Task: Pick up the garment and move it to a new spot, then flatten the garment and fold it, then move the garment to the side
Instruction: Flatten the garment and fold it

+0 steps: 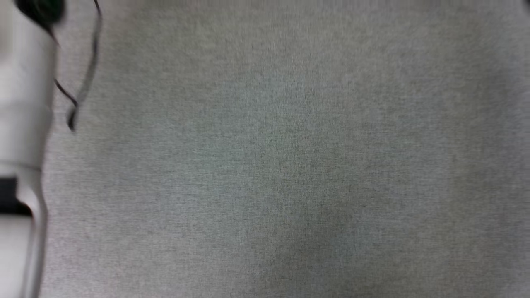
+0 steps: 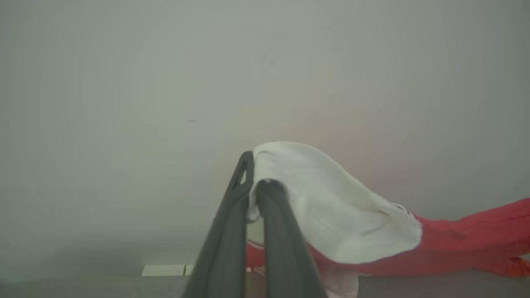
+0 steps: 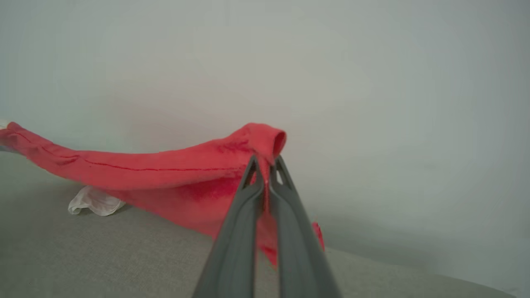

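Observation:
The garment (image 2: pixel 463 244) is red with a white sleeve (image 2: pixel 331 207) and hangs stretched between my two grippers above the grey cloth surface. In the left wrist view my left gripper (image 2: pixel 256 174) is shut on the white sleeve, which drapes over the fingertips. My right gripper (image 3: pixel 265 163) is shut on a bunched red edge of the garment (image 3: pixel 165 174), which sags away to the left in that view; a white part (image 3: pixel 95 200) touches the surface below. In the head view a pale forearm (image 1: pixel 20 124) runs along the left edge.
Grey woven fabric surface (image 1: pixel 290 165) spreads across the head view. A dark cable (image 1: pixel 89 70) hangs beside the forearm. Pale plain wall (image 3: pixel 372 82) stands behind the garment in both wrist views.

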